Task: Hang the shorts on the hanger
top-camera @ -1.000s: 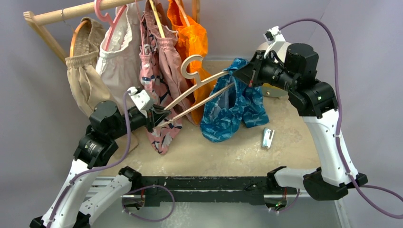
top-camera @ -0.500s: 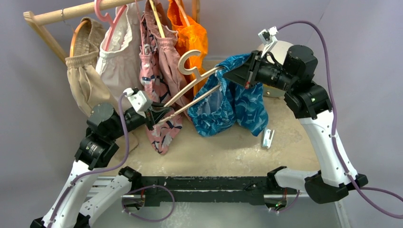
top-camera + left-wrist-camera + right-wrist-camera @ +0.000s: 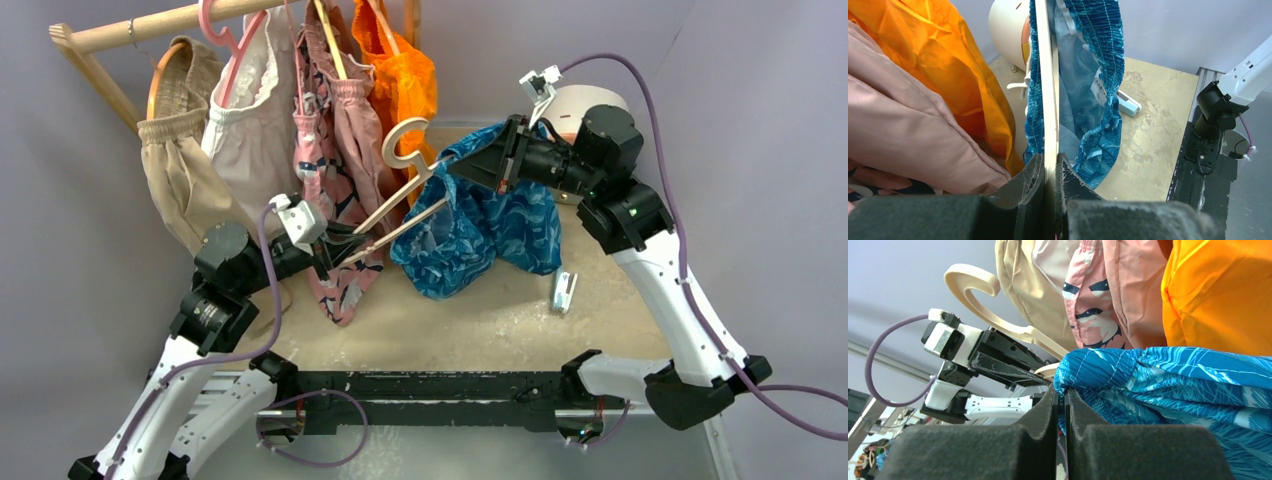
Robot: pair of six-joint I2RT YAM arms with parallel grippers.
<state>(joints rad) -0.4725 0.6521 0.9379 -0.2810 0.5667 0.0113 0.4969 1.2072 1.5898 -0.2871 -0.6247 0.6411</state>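
The blue leaf-print shorts point(image 3: 480, 225) hang over the far end of the pale wooden hanger point(image 3: 395, 150) above the table. My left gripper point(image 3: 335, 243) is shut on the hanger's near end; in the left wrist view the hanger point(image 3: 1049, 85) runs up between the jaws point(image 3: 1050, 167) into the shorts point(image 3: 1098, 60). My right gripper point(image 3: 478, 163) is shut on the shorts' elastic waist. In the right wrist view the jaws point(image 3: 1061, 392) pinch the blue fabric point(image 3: 1168, 375), with the hanger's hook point(image 3: 973, 282) beyond.
A wooden rack point(image 3: 140, 28) at the back left carries a beige garment point(image 3: 180, 150), a white one point(image 3: 250, 120), pink patterned shorts point(image 3: 335, 170) and an orange garment point(image 3: 405, 85). A small white clip point(image 3: 563, 291) lies on the table point(image 3: 460, 320). A pale round object point(image 3: 580, 100) stands behind the right arm.
My right gripper has pulled the shorts' waist leftward along the hanger, toward its hook. The shorts have lifted and slid further onto it. My left gripper has tilted the hanger steeper.
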